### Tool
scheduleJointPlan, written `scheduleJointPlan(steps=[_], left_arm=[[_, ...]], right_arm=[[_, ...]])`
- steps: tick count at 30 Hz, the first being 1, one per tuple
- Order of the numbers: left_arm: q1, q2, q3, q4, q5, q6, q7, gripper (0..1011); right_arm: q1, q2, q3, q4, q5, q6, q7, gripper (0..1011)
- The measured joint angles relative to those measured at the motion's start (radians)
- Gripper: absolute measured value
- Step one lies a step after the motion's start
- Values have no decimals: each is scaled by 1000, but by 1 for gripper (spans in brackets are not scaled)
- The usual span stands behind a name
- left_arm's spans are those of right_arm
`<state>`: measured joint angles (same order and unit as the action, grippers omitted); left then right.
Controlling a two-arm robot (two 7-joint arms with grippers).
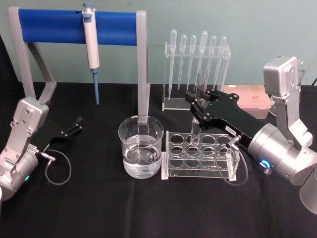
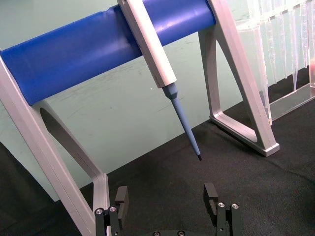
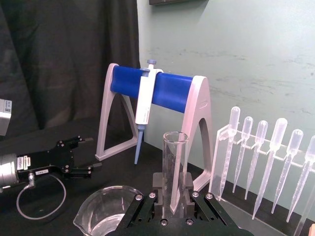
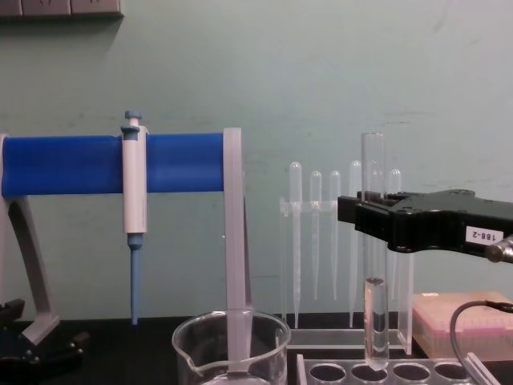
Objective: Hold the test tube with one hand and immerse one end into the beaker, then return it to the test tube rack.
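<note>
My right gripper [image 1: 196,107] is shut on the test tube [image 1: 201,82], a clear glass tube held upright. In the chest view the test tube [image 4: 376,321] has its round bottom right at the top of the acrylic tube rack [image 4: 401,374], with the right gripper [image 4: 373,221] clamped around its middle. The right wrist view shows the test tube [image 3: 174,157] rising between the fingers [image 3: 158,186]. The beaker [image 1: 141,146], part full of clear liquid, stands left of the rack [image 1: 198,174]. My left gripper [image 1: 77,124] rests open at the far left, its two fingers [image 2: 121,196] spread apart.
A blue-barred stand [image 1: 74,27] holding a white pipettor [image 1: 91,44] fills the back left, one grey leg just behind the beaker. A clear holder of plastic pipettes [image 1: 198,49] stands behind the rack. A pink tip box [image 1: 250,96] sits back right.
</note>
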<state>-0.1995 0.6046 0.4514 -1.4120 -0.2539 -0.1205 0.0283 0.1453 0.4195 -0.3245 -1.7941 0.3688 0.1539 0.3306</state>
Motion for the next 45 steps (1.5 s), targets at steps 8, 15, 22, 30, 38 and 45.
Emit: scheduleJointPlan(steps=[8,15,22,30,38,45], left_arm=[[0,0,0,0,0,0,0,1000],[0,0,0,0,0,0,0,1000],[0,0,0,0,0,0,0,1000],[0,0,0,0,0,0,0,1000],[0,0,0,0,0,0,0,1000],[0,0,0,0,0,0,0,1000]], right_arm=[[0,0,0,0,0,0,0,227],[0,0,0,0,0,0,0,227],[0,0,0,0,0,0,0,228],[0,0,0,0,0,0,0,228],[0,0,0,0,0,0,0,227],[7,-1,-3,-8,0,3,0,227]])
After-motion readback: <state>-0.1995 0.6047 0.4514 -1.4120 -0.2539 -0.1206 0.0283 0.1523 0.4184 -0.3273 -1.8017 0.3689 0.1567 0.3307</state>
